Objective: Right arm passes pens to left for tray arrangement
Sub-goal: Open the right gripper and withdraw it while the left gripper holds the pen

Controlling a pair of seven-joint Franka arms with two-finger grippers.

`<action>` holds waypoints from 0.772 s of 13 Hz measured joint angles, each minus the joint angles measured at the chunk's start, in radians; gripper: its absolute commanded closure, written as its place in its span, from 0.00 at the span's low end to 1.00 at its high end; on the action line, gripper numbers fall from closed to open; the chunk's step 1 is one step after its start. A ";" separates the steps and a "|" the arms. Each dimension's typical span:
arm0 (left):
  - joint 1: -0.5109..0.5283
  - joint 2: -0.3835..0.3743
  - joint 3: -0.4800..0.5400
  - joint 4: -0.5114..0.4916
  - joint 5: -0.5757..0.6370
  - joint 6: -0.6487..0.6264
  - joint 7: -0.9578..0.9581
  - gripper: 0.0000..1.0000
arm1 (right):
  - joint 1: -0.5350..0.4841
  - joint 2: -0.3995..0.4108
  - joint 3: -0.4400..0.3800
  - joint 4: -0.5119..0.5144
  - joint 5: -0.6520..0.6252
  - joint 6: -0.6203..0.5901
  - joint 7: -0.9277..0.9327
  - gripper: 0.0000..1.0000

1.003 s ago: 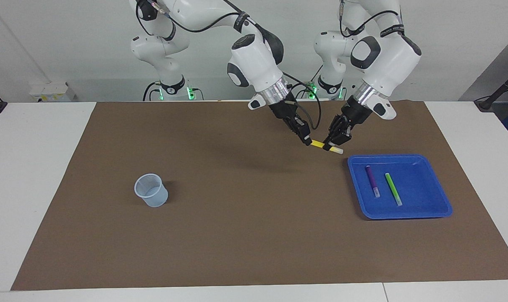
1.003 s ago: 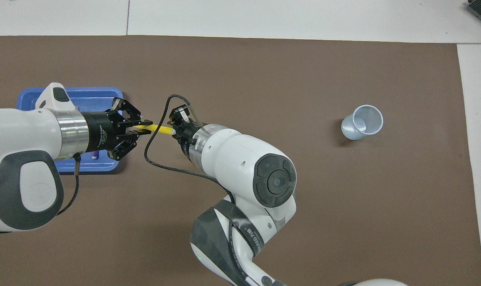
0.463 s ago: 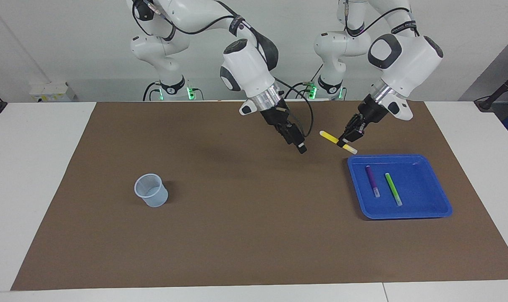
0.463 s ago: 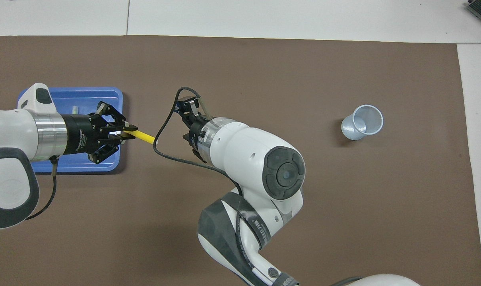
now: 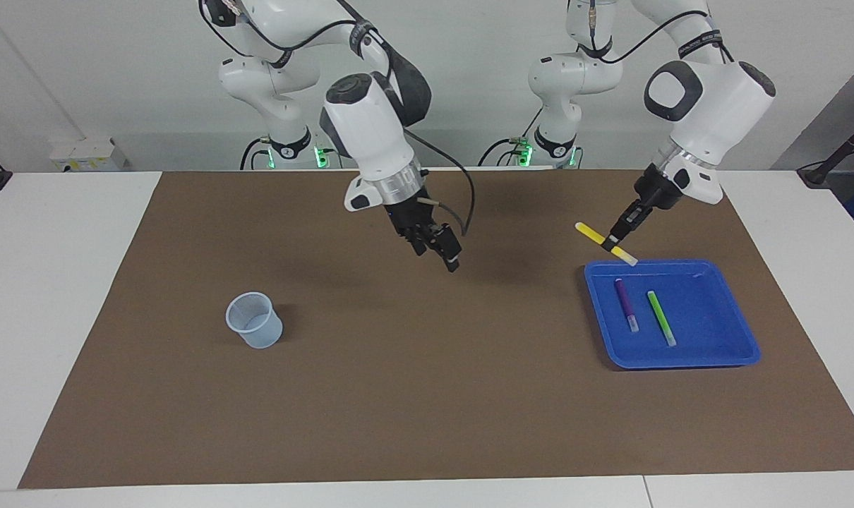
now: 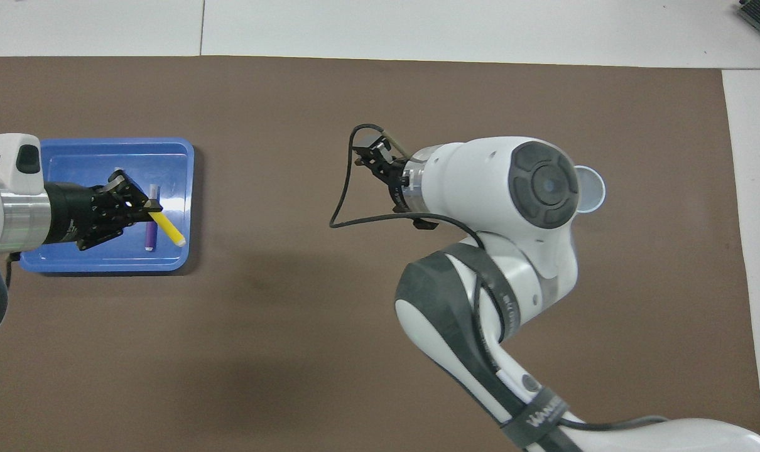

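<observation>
My left gripper (image 5: 616, 245) (image 6: 151, 213) is shut on the yellow pen (image 5: 596, 236) (image 6: 166, 227) near its pale end. It holds the pen tilted in the air over the blue tray (image 5: 709, 310) (image 6: 97, 157). In the tray the purple pen (image 5: 625, 303) (image 6: 151, 233) and the green pen (image 5: 660, 317) lie side by side. From overhead the left gripper covers the green pen. My right gripper (image 5: 442, 254) (image 6: 370, 154) hangs open and empty over the middle of the brown mat.
A small translucent bluish cup (image 5: 254, 319) (image 6: 592, 188) stands on the mat (image 5: 427, 395) toward the right arm's end, partly hidden overhead by the right arm. White table (image 5: 60, 282) borders the mat.
The right gripper let go of the yellow pen and drew back toward the cup's end. The left gripper carried the pen away toward the tray.
</observation>
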 measured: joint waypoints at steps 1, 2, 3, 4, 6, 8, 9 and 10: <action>0.022 0.006 0.001 0.000 0.025 0.000 0.084 1.00 | -0.035 -0.022 0.000 0.000 0.000 -0.054 -0.069 0.00; 0.045 0.014 0.002 0.001 0.052 0.000 0.162 1.00 | -0.068 -0.042 -0.001 0.000 0.000 -0.102 -0.133 0.00; 0.068 0.025 0.002 0.005 0.087 0.000 0.232 1.00 | -0.098 -0.058 -0.001 0.000 0.000 -0.145 -0.196 0.00; 0.089 0.041 0.003 0.016 0.132 0.000 0.297 1.00 | -0.128 -0.072 -0.002 0.000 -0.004 -0.187 -0.261 0.00; 0.117 0.083 0.004 0.055 0.213 0.000 0.410 1.00 | -0.191 -0.095 -0.003 0.001 -0.029 -0.271 -0.399 0.00; 0.125 0.123 0.004 0.104 0.261 0.000 0.475 1.00 | -0.254 -0.125 -0.004 0.004 -0.055 -0.363 -0.547 0.00; 0.125 0.137 0.004 0.119 0.278 0.000 0.488 1.00 | -0.283 -0.146 -0.006 0.008 -0.061 -0.400 -0.619 0.00; 0.125 0.146 0.003 0.127 0.290 0.001 0.503 1.00 | -0.305 -0.166 -0.011 0.013 -0.070 -0.430 -0.676 0.00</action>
